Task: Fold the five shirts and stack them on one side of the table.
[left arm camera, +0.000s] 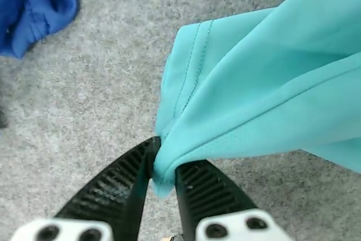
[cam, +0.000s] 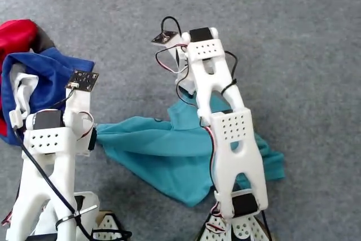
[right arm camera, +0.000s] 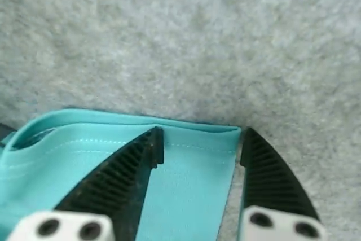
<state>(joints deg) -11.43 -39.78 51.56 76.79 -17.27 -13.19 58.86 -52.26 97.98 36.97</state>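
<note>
A teal shirt (cam: 163, 150) lies crumpled on the grey table between the two arms. My left gripper (left arm camera: 162, 162) is shut on a bunched corner of this teal shirt (left arm camera: 265, 88), at its left end in the high view (cam: 93, 137). My right gripper (right arm camera: 200, 139) is open, its black fingers (right arm camera: 130, 167) straddling a hemmed edge of the teal shirt (right arm camera: 186, 184) at the cloth's far side. A blue shirt (cam: 48, 77) and a red shirt (cam: 17, 32) lie heaped at the table's left edge.
The grey felt table (cam: 299, 55) is bare on the right and at the back. The blue shirt (left arm camera: 34, 9) lies close beside the left arm. Cables (cam: 169, 26) loop off the right arm's wrist.
</note>
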